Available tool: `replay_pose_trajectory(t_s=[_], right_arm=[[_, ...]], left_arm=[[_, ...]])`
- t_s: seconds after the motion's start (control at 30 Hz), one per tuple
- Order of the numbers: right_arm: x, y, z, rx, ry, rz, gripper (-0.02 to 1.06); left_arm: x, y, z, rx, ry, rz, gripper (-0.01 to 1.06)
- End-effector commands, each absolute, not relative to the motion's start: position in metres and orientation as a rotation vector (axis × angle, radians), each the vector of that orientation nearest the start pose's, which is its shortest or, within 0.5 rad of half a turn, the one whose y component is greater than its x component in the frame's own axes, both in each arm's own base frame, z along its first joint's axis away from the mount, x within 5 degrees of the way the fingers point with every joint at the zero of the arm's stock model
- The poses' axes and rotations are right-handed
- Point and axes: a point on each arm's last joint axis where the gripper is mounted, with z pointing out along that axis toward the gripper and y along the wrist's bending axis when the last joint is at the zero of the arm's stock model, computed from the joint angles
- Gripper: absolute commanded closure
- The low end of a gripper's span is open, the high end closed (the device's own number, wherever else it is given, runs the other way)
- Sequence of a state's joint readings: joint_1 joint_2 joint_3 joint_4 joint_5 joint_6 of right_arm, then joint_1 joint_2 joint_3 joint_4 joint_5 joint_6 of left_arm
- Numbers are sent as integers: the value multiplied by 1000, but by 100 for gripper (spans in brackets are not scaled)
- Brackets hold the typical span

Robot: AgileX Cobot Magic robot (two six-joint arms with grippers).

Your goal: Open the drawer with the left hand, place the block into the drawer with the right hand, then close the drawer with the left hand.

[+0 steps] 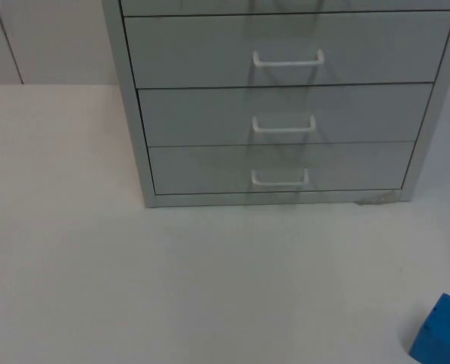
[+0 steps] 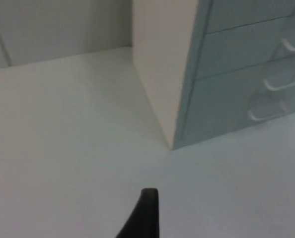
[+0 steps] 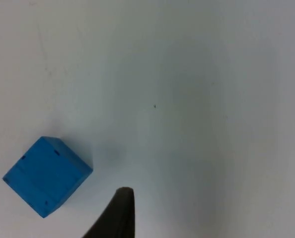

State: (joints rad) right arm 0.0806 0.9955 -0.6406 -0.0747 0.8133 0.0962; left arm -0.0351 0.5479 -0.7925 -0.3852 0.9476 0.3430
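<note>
White bench (image 1: 134,288) carries grey drawer cabinet (image 1: 285,114) at back, blue block (image 1: 441,334) near front right edge.

Blue block (image 1: 442,331) (table corner) cut off by frame edge.

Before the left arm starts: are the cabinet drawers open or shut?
Shut. All three drawers sit flush with the cabinet front, handles untouched; blue block lies outside.

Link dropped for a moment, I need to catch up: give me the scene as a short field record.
cabinet: grey drawer cabinet standing at the back of the white table
drawers: all shut, white handles free
block: blue block on the table, right front, apart from the cabinet
left tool: fingertip over bare table beside the cabinet
right tool: fingertip near the block, not touching
task: not begun
</note>
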Motion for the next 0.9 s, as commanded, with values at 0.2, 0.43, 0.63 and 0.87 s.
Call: replay_pose_trajectory(t_s=[0.2,0.43,0.63,0.87], right_arm=[[170,8,258,-27,2633,-32,-1],[171,8,258,-28,2625,-30,-1],[171,8,258,-28,2620,-30,-1],[171,9,258,-27,2616,-27,-1]], left_arm=[[125,-49,348,484,2168,-487,20],[150,-63,337,554,2186,-545,20],[169,-102,320,731,2182,-576,20],[178,-161,280,1000,2207,-456,20]])
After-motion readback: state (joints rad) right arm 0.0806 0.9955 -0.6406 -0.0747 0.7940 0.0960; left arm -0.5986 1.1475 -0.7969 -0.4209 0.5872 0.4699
